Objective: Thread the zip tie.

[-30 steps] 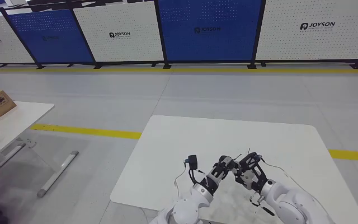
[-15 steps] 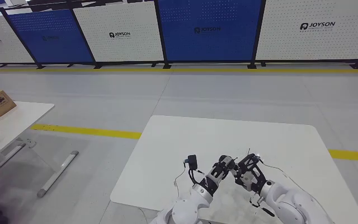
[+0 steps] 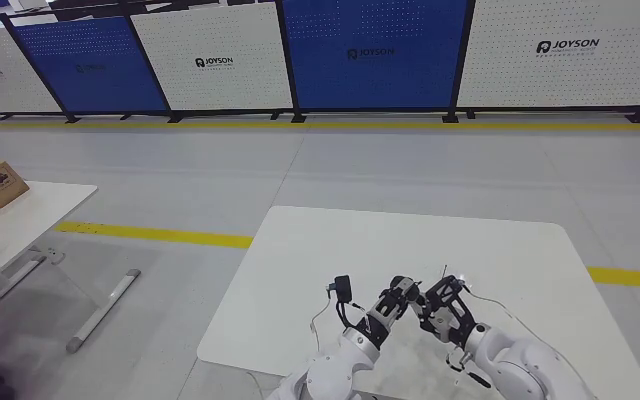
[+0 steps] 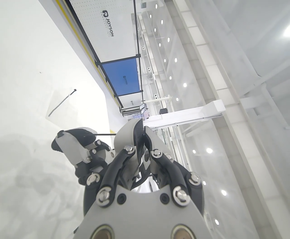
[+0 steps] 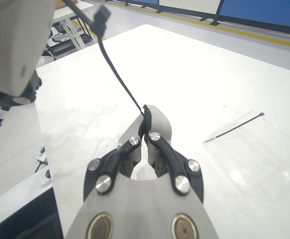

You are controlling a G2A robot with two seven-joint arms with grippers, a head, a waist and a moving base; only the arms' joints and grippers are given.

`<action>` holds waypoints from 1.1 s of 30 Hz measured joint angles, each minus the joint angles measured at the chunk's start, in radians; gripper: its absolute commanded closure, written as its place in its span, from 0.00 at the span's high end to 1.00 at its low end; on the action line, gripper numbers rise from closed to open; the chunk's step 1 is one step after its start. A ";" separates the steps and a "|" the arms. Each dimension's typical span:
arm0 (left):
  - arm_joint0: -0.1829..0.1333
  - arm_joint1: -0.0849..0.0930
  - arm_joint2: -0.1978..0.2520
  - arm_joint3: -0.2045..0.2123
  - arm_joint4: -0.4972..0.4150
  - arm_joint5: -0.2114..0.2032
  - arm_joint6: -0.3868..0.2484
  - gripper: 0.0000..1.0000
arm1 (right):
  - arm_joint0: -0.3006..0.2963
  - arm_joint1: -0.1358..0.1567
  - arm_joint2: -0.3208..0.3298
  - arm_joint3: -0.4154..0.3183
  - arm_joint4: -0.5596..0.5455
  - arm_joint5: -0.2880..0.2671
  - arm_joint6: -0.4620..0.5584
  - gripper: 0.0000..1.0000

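Background: blue and white pegboard panels (image 3: 370,50) along the far side, yellow floor line (image 3: 150,235) across the grey floor. We have both arms over the near part of the white table (image 3: 420,240), grippers tip to tip and close together.

On the right gripper (image 5: 145,113) the fingers are fully closed, pinching the strap of the black zip tie (image 5: 113,68). From that pinch the strap rises clear of the table and curves up to its square head (image 5: 101,17), which hangs in the air just beside the left arm. A thin black line runs on past the head toward that arm. We cannot tell whether it is strap passed through the head.

On the left gripper (image 4: 143,133) the pads are pressed together with no gap. In its wrist view the strap runs from the right gripper to the outer edge of one left finger and goes out of sight behind it. We cannot tell whether the left actually grips the tie.

We also see a second black zip tie (image 5: 235,129), flat and straight on a clear plastic sheet (image 5: 249,158) on the table, well apart from both grippers.
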 measured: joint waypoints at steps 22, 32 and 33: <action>-0.015 0.003 -0.033 0.026 -0.015 0.101 0.014 0.00 | -0.162 0.013 0.245 -0.044 0.207 0.023 -0.267 1.00; -0.022 0.005 -0.044 0.033 -0.014 0.121 0.007 0.00 | -0.214 0.015 0.308 -0.068 0.263 0.000 -0.306 1.00; -0.022 0.005 -0.044 0.033 -0.014 0.121 0.007 0.00 | -0.214 0.015 0.308 -0.068 0.263 0.000 -0.306 1.00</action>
